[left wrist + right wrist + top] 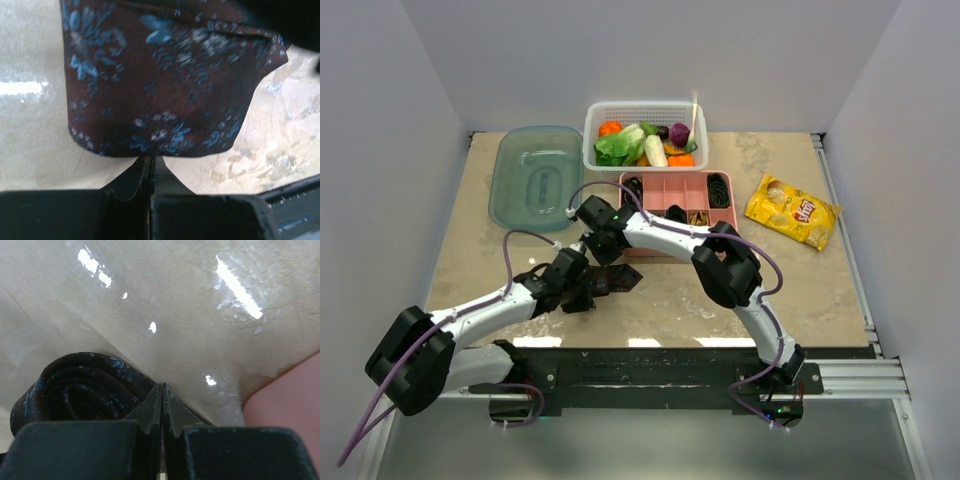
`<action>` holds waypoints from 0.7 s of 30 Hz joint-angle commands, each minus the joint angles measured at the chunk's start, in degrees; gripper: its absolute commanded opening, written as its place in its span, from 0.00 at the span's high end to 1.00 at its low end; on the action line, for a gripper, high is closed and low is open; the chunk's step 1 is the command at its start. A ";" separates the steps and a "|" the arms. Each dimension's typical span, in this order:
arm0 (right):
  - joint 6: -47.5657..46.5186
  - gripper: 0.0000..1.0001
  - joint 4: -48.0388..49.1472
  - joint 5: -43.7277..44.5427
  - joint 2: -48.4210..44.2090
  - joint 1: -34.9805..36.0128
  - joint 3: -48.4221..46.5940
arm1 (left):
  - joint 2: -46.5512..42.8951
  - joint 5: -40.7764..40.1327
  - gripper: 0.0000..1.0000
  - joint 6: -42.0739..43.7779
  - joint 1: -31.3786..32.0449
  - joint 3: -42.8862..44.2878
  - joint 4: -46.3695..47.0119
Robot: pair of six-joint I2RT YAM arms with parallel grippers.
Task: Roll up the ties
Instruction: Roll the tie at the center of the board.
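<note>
The dark brown-maroon tie (pixel 617 279) with blue flowers lies just in front of the pink tray. In the left wrist view its flat part (pixel 165 75) fills the upper frame, and my left gripper (pixel 151 159) is shut on its near edge. In the right wrist view the tie's rolled end (pixel 80 390) forms a coil left of my right gripper (pixel 162 386). Those fingers are pressed together, tips at the coil's outer wrap, and no fabric shows between them. From above, the right gripper (pixel 604 248) sits just behind the left gripper (pixel 586 288).
A pink compartment tray (pixel 732 208) holding rolled ties stands behind the grippers, its corner (pixel 287 400) close to the right fingers. Behind it is a white basket (pixel 592 150) of vegetables. A teal lid (pixel 535 175) lies back left, a yellow chip bag (pixel 792 210) at right.
</note>
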State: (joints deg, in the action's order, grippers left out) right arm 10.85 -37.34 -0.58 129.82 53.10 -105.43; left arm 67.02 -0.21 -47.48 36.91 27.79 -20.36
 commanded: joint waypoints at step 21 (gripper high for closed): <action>-4.52 1.00 -6.16 -11.02 0.52 2.01 -0.04 | 1.88 -12.10 1.00 -0.68 2.12 1.21 7.44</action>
State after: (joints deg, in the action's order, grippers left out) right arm 9.37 -39.18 -5.43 130.56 53.36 -105.62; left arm 68.69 -9.32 -48.34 39.20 27.79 -16.88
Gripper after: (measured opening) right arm 0.007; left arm 0.012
